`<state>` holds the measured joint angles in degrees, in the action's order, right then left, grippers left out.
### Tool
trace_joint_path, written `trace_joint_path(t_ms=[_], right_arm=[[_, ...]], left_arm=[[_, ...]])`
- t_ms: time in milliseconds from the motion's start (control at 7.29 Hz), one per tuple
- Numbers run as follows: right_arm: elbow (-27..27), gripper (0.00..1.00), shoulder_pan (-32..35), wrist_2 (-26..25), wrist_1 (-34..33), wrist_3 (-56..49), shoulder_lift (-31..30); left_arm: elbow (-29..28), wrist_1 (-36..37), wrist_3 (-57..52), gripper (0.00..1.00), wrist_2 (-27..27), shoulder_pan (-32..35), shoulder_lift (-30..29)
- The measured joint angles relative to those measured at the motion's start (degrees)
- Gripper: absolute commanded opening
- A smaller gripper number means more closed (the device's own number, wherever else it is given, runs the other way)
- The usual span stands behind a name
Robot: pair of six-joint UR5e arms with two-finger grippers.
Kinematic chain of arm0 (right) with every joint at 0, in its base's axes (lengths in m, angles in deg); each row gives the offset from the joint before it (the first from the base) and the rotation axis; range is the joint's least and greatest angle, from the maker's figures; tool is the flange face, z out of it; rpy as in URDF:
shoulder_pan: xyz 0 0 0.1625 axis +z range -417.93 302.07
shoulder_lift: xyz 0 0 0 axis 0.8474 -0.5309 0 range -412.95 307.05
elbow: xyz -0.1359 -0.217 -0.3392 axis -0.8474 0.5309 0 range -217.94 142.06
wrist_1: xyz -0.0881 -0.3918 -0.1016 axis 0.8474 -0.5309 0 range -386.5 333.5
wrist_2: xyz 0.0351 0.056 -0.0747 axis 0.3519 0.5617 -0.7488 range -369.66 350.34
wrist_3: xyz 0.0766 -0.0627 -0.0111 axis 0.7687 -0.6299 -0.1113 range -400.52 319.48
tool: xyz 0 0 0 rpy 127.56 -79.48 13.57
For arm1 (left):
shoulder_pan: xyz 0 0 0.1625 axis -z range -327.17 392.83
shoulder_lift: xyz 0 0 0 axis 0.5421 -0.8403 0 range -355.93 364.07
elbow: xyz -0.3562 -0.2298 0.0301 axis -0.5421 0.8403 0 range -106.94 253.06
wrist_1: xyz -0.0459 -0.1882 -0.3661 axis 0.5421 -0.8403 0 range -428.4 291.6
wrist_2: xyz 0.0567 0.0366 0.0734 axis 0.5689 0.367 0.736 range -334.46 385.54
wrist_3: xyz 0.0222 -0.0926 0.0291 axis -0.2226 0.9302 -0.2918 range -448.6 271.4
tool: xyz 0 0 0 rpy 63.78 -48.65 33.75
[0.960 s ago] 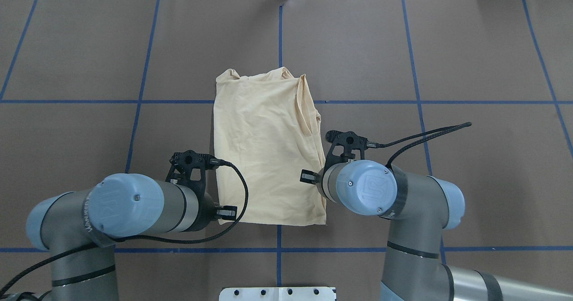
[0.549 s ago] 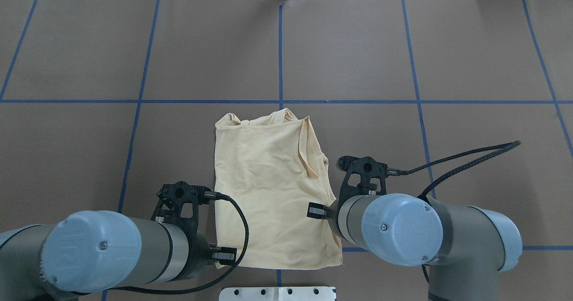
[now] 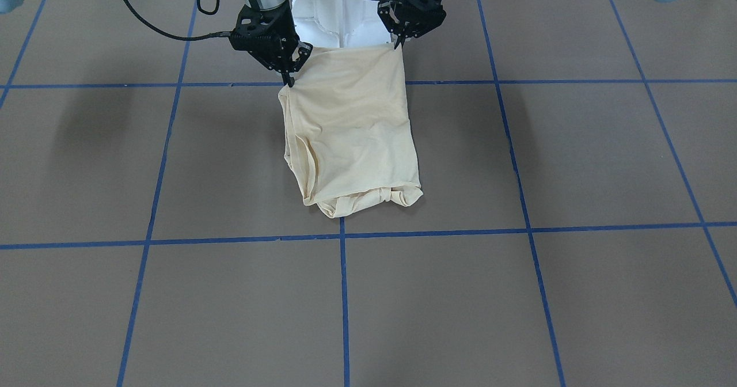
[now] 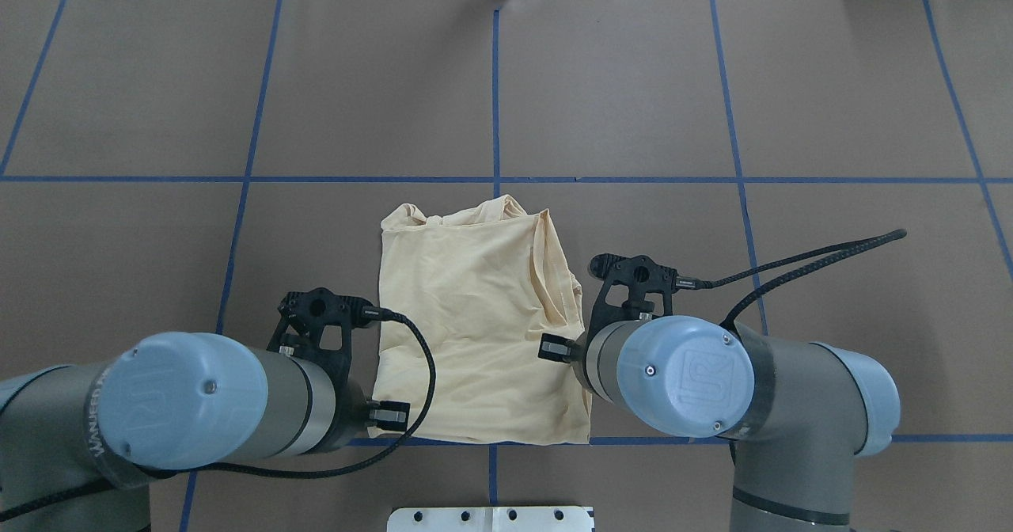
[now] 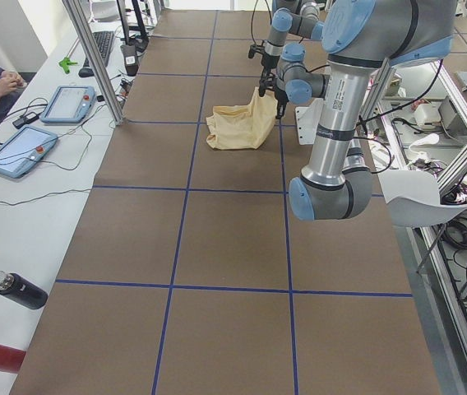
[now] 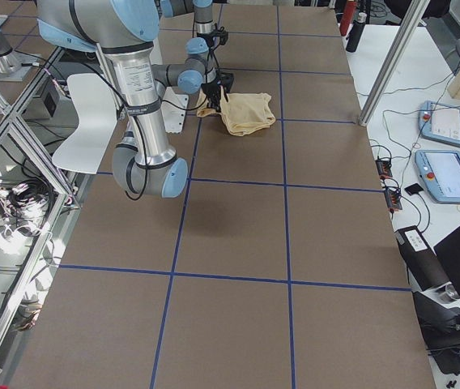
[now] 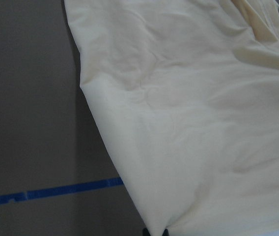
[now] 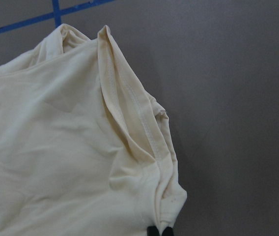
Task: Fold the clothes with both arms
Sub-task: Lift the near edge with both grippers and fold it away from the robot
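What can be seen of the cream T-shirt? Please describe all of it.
The T-shirt is pale cream, thin and soft-looking, folded into a long shape; no print shows. The edge nearest the robot is lifted, pinched at one corner by the left gripper; the right gripper pinches the side edge. The bunched far end rests on the brown table.

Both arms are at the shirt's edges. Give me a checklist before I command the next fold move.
1. Left gripper shut on a near corner of the pale cream-yellow thin shirt: ok.
2. Right gripper shut on the other near corner: not ok, it holds the side edge.
3. Held cloth level between them: cannot tell.
4. Far end flat: not ok, it lies bunched and rolled on the brown table.
5. Left arm's black cable clear of the cloth: cannot tell; it loops over the shirt's edge in the overhead view.
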<state>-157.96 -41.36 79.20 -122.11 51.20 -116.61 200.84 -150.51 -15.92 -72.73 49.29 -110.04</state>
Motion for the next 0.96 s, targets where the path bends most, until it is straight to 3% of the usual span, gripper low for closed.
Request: trace_joint_path(t_ms=[412,960], right_arm=[[2.9,0.0,4.8,0.2,-0.2,-2.7,3.9],[16.1,0.0,9.0,0.2,0.9,-4.9,11.8]], left_arm=[[-1.5,4.2,-5.4,0.0,0.0,6.2,-4.1],[-14.2,1.6,-13.9,0.0,0.2,13.1,-8.5]])
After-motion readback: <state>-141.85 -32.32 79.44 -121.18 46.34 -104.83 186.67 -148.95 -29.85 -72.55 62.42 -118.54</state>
